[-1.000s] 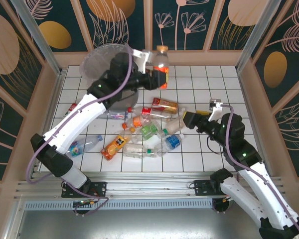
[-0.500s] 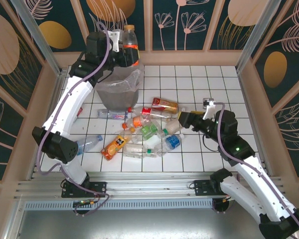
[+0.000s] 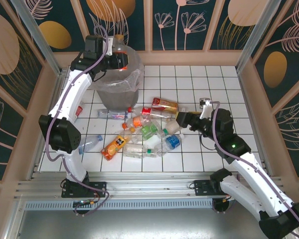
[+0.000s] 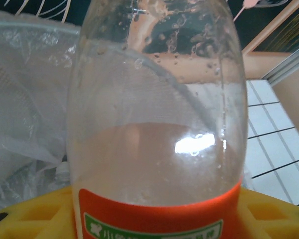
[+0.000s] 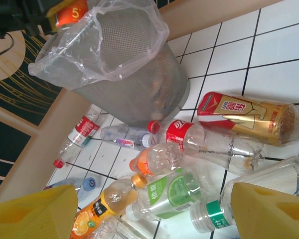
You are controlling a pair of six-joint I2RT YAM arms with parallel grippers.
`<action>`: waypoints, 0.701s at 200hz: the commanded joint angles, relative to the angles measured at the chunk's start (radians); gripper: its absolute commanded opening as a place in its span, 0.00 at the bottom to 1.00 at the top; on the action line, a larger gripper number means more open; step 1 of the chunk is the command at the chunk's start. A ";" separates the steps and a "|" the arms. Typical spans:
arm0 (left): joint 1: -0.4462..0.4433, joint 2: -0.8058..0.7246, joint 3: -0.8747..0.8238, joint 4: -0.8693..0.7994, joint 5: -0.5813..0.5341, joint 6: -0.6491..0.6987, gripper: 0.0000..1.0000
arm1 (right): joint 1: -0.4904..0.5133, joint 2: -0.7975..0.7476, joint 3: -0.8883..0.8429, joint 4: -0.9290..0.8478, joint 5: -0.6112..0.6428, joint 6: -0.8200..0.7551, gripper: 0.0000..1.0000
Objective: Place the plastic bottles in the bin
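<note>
bottle (image 3: 120, 59) lowered over bin (image 3: 112, 97), loose bottles (image 3: 149, 131) nearby

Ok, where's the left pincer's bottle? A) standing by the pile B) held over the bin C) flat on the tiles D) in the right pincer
B: the left pincer grips the bottle above the bagged rim of the bin.

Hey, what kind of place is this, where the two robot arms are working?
Probably a staged robot test cell, not a real room: a white gridded tabletop walled by dark floral panels in aluminium framing, with plastic bottles scattered beside a bagged bin.
</note>
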 commanded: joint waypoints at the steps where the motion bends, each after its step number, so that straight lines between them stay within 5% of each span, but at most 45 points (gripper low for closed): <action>1: 0.009 0.045 0.041 -0.042 -0.048 0.056 0.58 | 0.010 0.002 -0.024 0.032 -0.007 0.023 0.81; 140: 0.010 0.053 -0.055 -0.057 -0.078 0.069 0.71 | 0.014 0.078 -0.029 -0.063 0.081 0.101 0.81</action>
